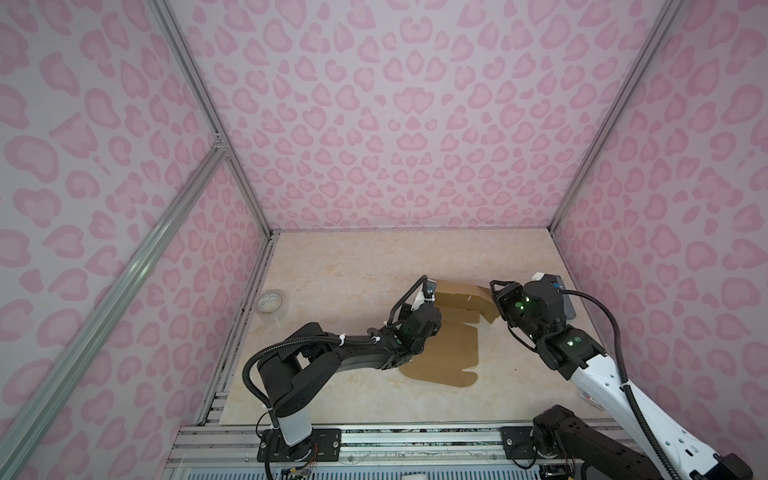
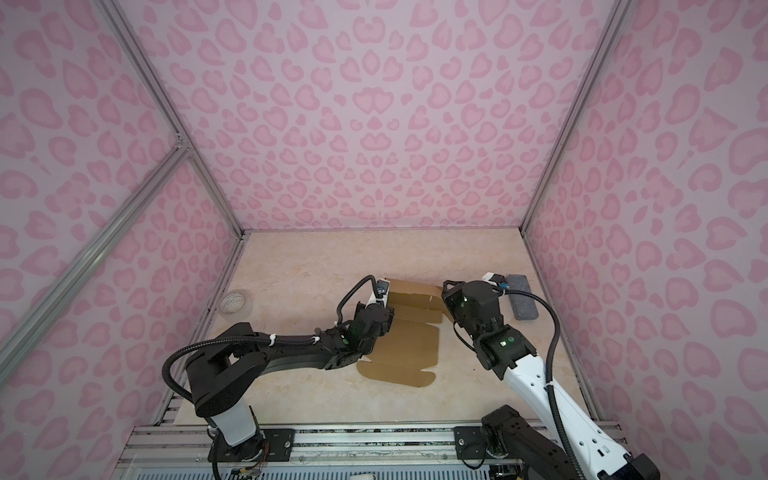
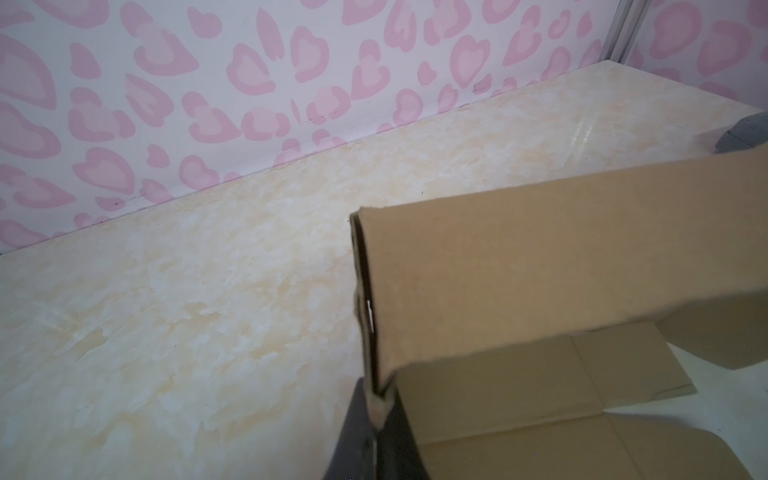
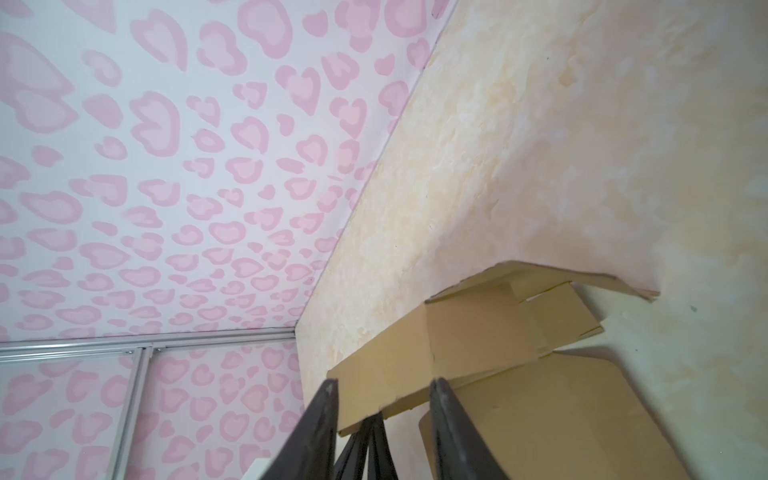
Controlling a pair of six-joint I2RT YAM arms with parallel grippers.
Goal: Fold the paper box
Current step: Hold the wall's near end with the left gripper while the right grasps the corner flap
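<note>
Left gripper (image 3: 376, 399): pressed together on the paper box (image 1: 453, 345), pinching the lower corner of a raised cardboard wall; the dark fingers (image 3: 353, 436) met on the doubled edge.
Right gripper (image 4: 384, 386): spread, over the box, with no flap between its dark fingers; whether either finger touched the cardboard could not be told.
Box, raised part: in the left wrist view a long brown panel (image 3: 540, 270) stood folded up from the sheet, running from the left gripper's corner towards the right arm.
Box, flat part: in both top views the near half (image 2: 415, 345) lay flat on the table, ending in a flap with rounded corners on the side nearest the arm bases.
Box position: right of the table's middle, between the two arms, with the left wrist over its left edge.
Table (image 1: 353, 266): cream, marbled surface.
Tape roll (image 1: 272, 305): clear, near the table's left edge, well apart from the box.
Grey block (image 2: 521, 301): flat on the table beyond the right wrist, near the right wall, apart from the box.
Walls (image 1: 415, 124): pale with pink heart-shaped blotches, framed in aluminium rails.
</note>
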